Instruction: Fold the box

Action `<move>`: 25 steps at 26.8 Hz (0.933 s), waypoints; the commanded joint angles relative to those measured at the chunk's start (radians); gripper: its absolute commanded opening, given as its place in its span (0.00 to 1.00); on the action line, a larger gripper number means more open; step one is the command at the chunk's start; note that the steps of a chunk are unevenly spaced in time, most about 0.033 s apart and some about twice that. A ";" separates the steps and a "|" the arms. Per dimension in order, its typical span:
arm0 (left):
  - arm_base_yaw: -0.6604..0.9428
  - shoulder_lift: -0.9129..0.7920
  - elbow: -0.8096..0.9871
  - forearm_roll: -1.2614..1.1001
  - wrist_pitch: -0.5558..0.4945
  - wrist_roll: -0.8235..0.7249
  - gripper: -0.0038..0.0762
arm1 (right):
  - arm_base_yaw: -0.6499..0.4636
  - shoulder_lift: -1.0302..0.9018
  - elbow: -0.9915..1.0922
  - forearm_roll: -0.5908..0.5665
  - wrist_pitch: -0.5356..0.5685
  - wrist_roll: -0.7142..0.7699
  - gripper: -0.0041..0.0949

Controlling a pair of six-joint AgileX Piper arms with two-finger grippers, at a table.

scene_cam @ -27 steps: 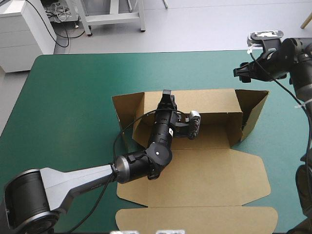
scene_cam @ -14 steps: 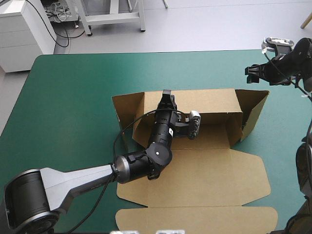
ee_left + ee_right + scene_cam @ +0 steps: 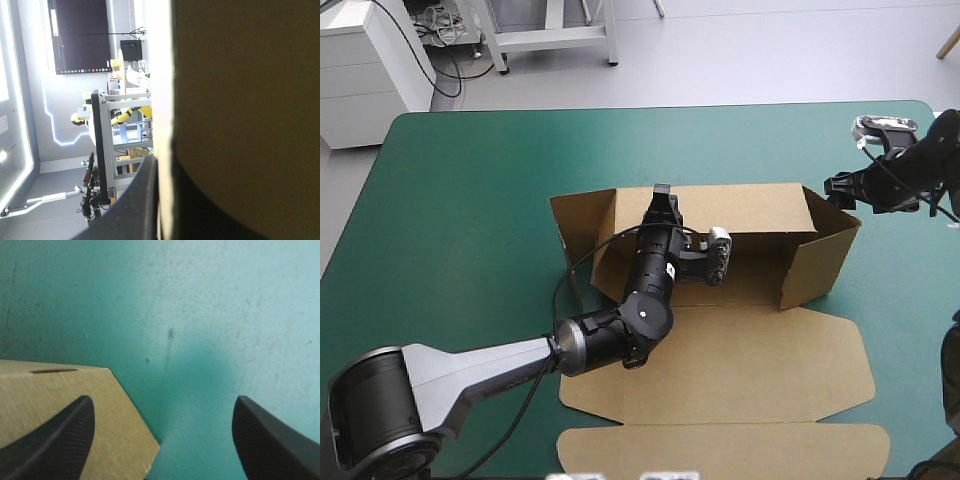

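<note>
Box point(image 3: 720, 370) wall sits pinched in left claw point(image 3: 662, 193); right claw point(image 3: 163, 402) gapes over its flap corner.

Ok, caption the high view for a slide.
Left gripper holds the box's far wall; open right gripper sits by its raised right flap.

Brown box point(image 3: 720, 370), teal-green cover point(image 3: 470, 200)

Your left arm point(image 3: 490, 368) has a long grey part, a big dark round joint and fat black tubes with a white dot and a small white sticker, your right arm point(image 3: 912, 168) is black, and the two black fin-shaped fingers point(image 3: 55, 440) of your right gripper point(image 3: 163, 400) look finely woven.
</note>
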 commanded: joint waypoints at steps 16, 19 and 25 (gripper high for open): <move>-0.006 -0.038 -0.017 0.007 -0.009 -0.016 0.04 | -0.065 -0.349 0.522 0.358 -0.219 -0.423 0.74; -0.006 -0.038 -0.017 0.005 -0.014 -0.016 0.04 | -0.065 -0.383 0.557 0.377 -0.234 -0.482 0.74; -0.006 -0.038 -0.017 0.003 -0.020 -0.016 0.04 | -0.065 -0.421 0.606 0.414 -0.250 -0.614 0.74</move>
